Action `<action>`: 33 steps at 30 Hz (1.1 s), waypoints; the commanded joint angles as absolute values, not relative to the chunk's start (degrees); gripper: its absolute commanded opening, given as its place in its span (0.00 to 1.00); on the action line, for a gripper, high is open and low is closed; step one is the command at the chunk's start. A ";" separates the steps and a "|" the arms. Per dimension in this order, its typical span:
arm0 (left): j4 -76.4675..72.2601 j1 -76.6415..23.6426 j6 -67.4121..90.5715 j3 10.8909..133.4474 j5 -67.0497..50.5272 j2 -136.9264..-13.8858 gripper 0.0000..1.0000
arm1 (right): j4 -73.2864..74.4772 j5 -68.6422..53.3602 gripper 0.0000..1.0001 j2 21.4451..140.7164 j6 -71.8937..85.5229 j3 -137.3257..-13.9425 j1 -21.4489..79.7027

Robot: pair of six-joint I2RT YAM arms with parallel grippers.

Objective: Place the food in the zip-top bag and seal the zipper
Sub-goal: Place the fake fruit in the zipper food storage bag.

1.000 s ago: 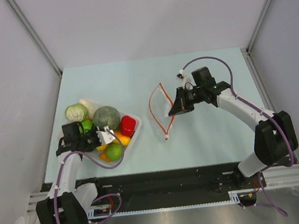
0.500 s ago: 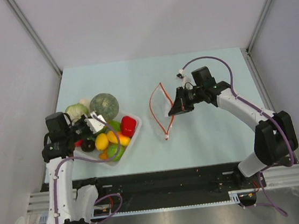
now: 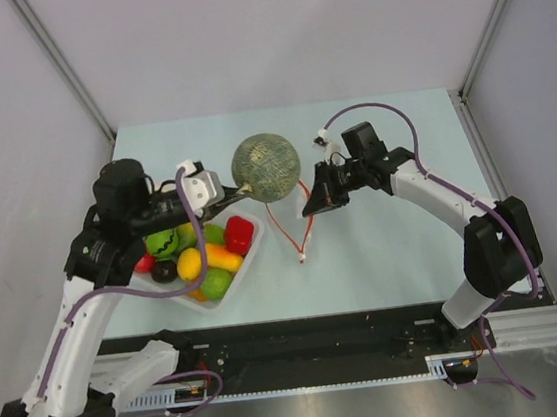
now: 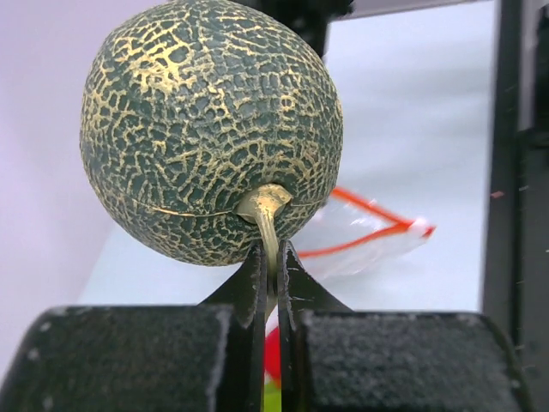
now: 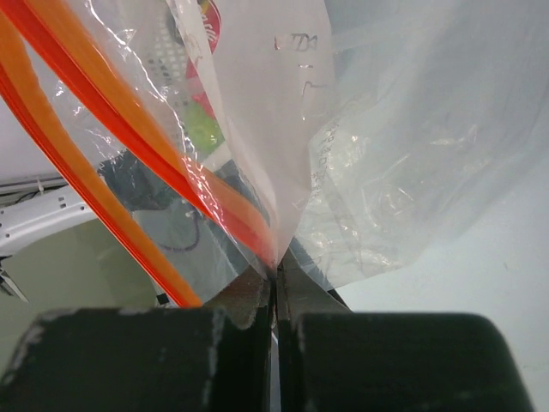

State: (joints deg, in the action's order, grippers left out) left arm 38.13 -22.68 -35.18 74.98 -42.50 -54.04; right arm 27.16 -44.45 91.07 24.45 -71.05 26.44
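Observation:
My left gripper (image 3: 240,189) is shut on the pale stem of the large mottled grey-green ball (image 3: 266,168) and holds it in the air just left of the zip-top bag (image 3: 300,216). In the left wrist view the ball (image 4: 210,129) hangs above the shut gripper (image 4: 273,266), with the bag (image 4: 377,245) behind it. My right gripper (image 3: 312,205) is shut on the bag's plastic (image 5: 360,172) and holds up its mouth. The orange-red zipper (image 5: 111,112) gapes open. A bright green fruit (image 3: 214,282) lies in the tray. The cabbage is hidden.
The clear tray (image 3: 249,264) at the left holds a red pepper (image 3: 238,233), a yellow lemon (image 3: 190,263) and other toy produce. My left arm reaches over it. Grey walls enclose the pale table on three sides.
My left arm has lifted the grey-green ball out of the tray and carried it up and right to the bag's mouth. My right gripper has shifted the bag slightly left.

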 commanded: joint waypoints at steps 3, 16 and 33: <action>40.34 -30.41 -20.40 81.65 -42.97 -63.89 0.00 | 27.07 -45.00 0.00 91.14 24.70 -74.00 27.07; 41.57 -31.03 -12.04 77.53 -41.23 -71.20 0.00 | 26.63 -45.79 0.00 89.39 25.05 -71.99 25.75; 65.39 -32.25 -13.10 92.00 -16.07 -87.71 0.00 | 24.00 -47.90 0.00 88.15 25.31 -70.31 25.05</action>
State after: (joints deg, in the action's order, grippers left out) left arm 58.92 -31.35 -13.58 84.44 -21.08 -85.08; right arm 26.57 -45.87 90.61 24.99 -70.78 25.02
